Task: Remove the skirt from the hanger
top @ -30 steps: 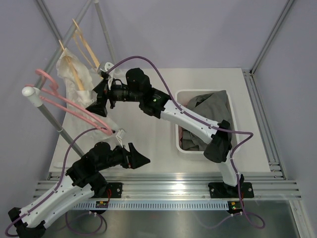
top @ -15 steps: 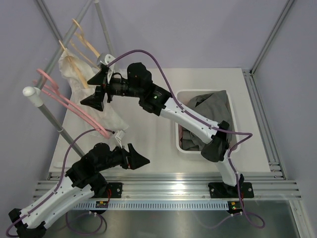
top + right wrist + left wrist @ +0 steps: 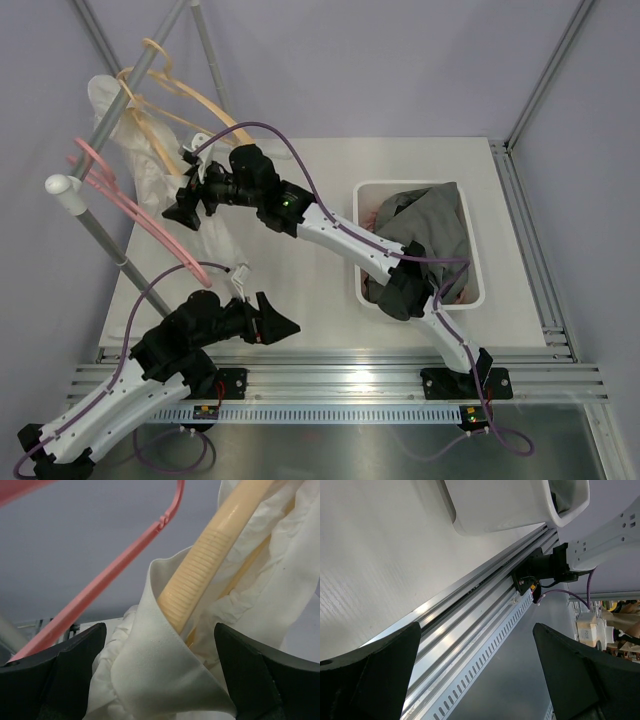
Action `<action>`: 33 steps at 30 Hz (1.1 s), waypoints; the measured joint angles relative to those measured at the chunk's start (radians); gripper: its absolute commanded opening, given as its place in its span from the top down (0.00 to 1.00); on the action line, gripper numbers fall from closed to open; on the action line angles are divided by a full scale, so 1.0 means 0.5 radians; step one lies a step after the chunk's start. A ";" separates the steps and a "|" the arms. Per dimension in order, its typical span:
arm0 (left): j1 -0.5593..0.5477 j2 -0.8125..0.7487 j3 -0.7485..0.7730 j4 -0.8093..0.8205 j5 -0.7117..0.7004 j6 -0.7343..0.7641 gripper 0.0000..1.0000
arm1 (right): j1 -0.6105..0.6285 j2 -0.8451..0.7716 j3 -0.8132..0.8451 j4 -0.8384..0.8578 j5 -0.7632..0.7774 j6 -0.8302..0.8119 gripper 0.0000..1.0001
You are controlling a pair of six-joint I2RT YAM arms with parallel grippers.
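On the right gripper [image 3: 159,645], fingers wide apart, clamped on nothing; between them, close up, a fold of the white skirt [image 3: 150,680] wrapped over the ribbed end of a cream hanger [image 3: 210,565], contact with either finger impossible to tell. Behind that fold, more bunched white cloth draped down the hanger's arm, and to the left a thin pink hanger [image 3: 131,555] slanting across a grey wall [image 3: 75,525]. From above, same gripper at the end of a long, stretched-out arm, far to the left and level with the skirt, the cloth hanging off the cream hanger high on a slanted metal rack [image 3: 100,235] at the table's far left corner, with pink hangers hooked lower on the same rack. On the left gripper [image 3: 283,322], fingers likewise wide apart and empty, low over the near left part of the white table [image 3: 320,280], pointing right, well apart from skirt and rack. In its wrist view, only bare tabletop, the aluminium rail [image 3: 470,630] along the near edge, the right arm's base [image 3: 540,570] bolted there, and the corner of a white bin [image 3: 510,505]. On the table's right half, that bin filled with a heap of grey clothes [image 3: 430,215], well apart from both grippers.
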 measured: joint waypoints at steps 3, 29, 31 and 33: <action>0.000 -0.009 0.000 -0.002 -0.001 0.000 0.01 | 0.000 0.018 0.005 -0.011 0.062 -0.066 0.18; 0.000 -0.021 0.001 0.105 0.062 -0.010 0.01 | -0.048 -0.039 -0.101 0.140 0.072 -0.117 1.00; 0.000 -0.021 0.001 0.172 0.098 -0.030 0.01 | -0.048 -0.082 -0.159 0.146 0.064 -0.078 1.00; 0.000 -0.020 0.001 0.255 0.141 -0.070 0.01 | -0.049 -0.137 -0.217 0.147 0.062 -0.014 1.00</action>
